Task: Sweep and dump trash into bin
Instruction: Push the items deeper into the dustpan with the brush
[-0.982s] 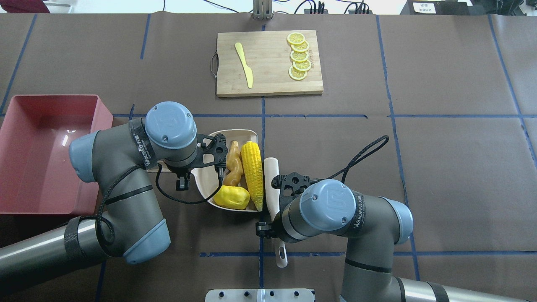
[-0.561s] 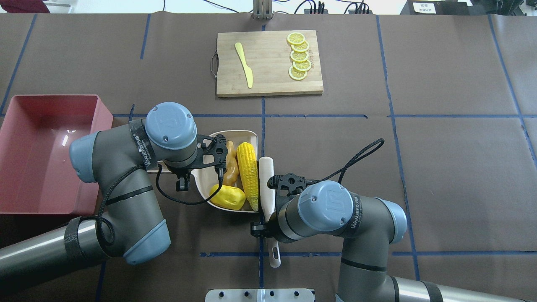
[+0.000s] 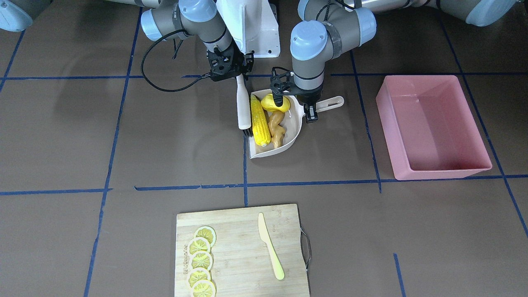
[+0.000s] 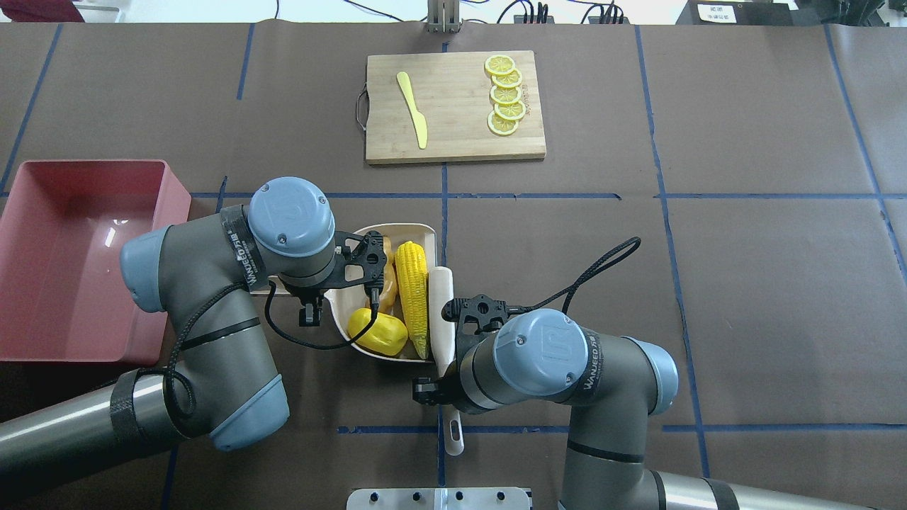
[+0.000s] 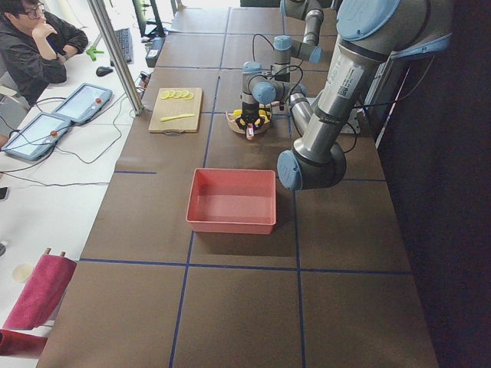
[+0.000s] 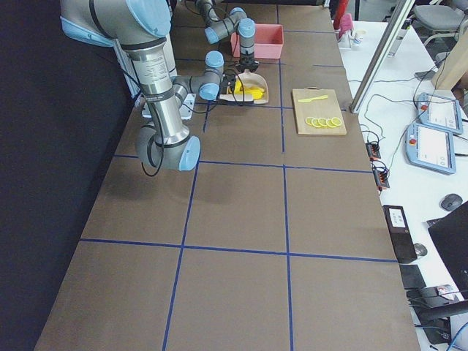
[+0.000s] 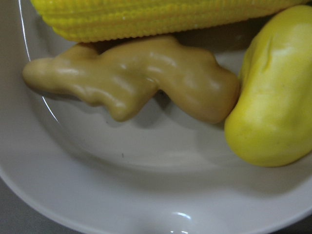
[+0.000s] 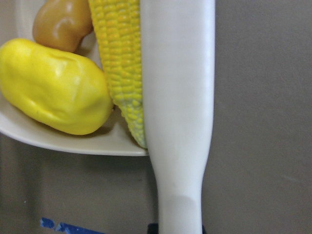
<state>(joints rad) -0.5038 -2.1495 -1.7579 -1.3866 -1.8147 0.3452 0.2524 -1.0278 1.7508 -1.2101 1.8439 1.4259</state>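
All the trash lies in the beige dustpan (image 4: pixel 397 231): the corn cob (image 4: pixel 412 294), the yellow lump (image 4: pixel 379 331) and the ginger root (image 3: pixel 275 128), which my left wrist half hides from overhead. My left gripper (image 3: pixel 310 108) is shut on the dustpan's handle (image 3: pixel 332 102). My right gripper (image 3: pixel 236 73) is shut on a white brush (image 4: pixel 443 312), whose head presses along the corn's outer side at the pan's open edge. In the left wrist view the ginger (image 7: pixel 131 83) lies between corn and lump. The pink bin (image 4: pixel 71 283) stands empty to the robot's left of the pan.
A wooden cutting board (image 4: pixel 453 134) with lemon slices (image 4: pixel 504 95) and a pale yellow knife (image 4: pixel 412 110) lies at the far middle. A seated person (image 5: pixel 38 46) and tablets are beyond the far edge of the table. The robot's base (image 3: pixel 251 29) is behind the arms.
My right arm has pushed the brush toward the robot's left. The corn, ginger and lump have slid deeper into the dustpan. The left arm has barely moved.
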